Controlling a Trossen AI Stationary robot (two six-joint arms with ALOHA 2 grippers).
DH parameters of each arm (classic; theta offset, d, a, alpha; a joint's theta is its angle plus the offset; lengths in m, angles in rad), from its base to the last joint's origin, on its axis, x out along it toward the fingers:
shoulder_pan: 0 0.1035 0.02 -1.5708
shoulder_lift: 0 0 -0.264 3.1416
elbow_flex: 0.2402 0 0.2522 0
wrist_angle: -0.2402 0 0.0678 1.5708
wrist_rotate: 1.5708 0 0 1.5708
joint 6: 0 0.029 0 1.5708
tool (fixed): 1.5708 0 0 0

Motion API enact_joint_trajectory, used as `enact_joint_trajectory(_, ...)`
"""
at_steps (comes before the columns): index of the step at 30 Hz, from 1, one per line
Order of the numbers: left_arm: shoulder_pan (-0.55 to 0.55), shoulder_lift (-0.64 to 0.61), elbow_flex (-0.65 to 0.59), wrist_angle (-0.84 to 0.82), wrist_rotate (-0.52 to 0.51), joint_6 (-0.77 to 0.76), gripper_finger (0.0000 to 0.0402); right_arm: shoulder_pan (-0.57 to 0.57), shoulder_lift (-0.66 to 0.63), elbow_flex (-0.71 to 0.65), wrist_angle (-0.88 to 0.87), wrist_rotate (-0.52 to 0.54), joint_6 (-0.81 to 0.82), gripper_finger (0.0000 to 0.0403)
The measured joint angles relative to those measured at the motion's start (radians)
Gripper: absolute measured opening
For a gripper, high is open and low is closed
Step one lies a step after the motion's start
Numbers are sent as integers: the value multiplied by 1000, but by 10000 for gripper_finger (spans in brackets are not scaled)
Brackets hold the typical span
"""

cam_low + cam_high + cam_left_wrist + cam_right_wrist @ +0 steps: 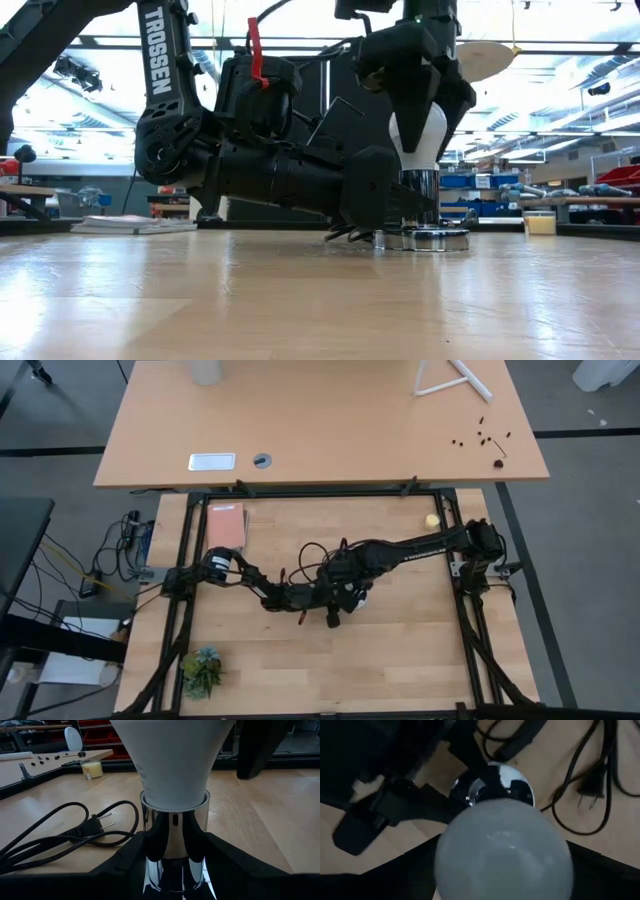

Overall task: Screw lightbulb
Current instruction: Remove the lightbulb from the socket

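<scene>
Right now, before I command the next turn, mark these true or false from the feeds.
1. The lightbulb stands upright with its base in the chrome socket. True.
2. The right end effector holds the bulb's globe from above. True.
3. The left end effector is parked away from the socket. False: its fingers clamp the socket stem.
4. The black power cord is plugged in. False: its plug lies loose on the table.

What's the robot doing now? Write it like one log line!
step: screwing lightbulb into socket | right gripper: shut on lightbulb | left gripper: shut on socket
</scene>
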Motion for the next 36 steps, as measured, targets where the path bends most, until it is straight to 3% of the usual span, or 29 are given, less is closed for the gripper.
enact_joint_trajectory(5,0,0,0,0,0,0,171,-20,0,-2,8,-33,-98,335)
enact_joint_trajectory(14,1,0,0,0,-4,0,171,-41,0,-2,19,-52,-162,266)
enact_joint_trajectory(18,1,0,0,0,-4,0,171,-41,0,-2,19,-52,-207,265)
enact_joint_trajectory(23,1,0,0,0,-3,5,171,-35,0,-2,18,-52,-480,284)
enact_joint_trajectory(36,0,0,0,0,0,14,171,-25,0,-2,11,-13,-1383,279)
